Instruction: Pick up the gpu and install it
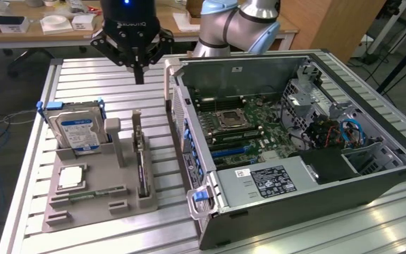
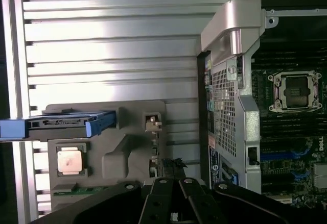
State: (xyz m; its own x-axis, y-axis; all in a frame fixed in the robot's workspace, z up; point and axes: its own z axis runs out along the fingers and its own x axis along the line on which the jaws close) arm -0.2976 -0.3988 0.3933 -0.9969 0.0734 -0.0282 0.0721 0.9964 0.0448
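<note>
Claw (image 1: 139, 78) hangs empty over the slatted table (image 1: 83, 79), its 2 fingers pressed together to a point. Below and clear of it, the gpu (image 1: 141, 161) stands on edge in the grey holder (image 1: 97, 214), untouched, its lower part sunk in the slot (cooler hard to make out). The wrist view gives the card edge-on, with its silver bracket (image 2: 152, 124).

1. Exterior view sits high and near, angled down across the worktop (image 1: 97, 79) toward the arm (image 1: 238, 26) and far desk (image 1: 48, 37).
2. Wrist view stares straight down past the claw (image 2: 173, 206), closer in.
3. Both catch the grey holder (image 1: 90, 214) and the open case (image 1: 295, 222).
</note>
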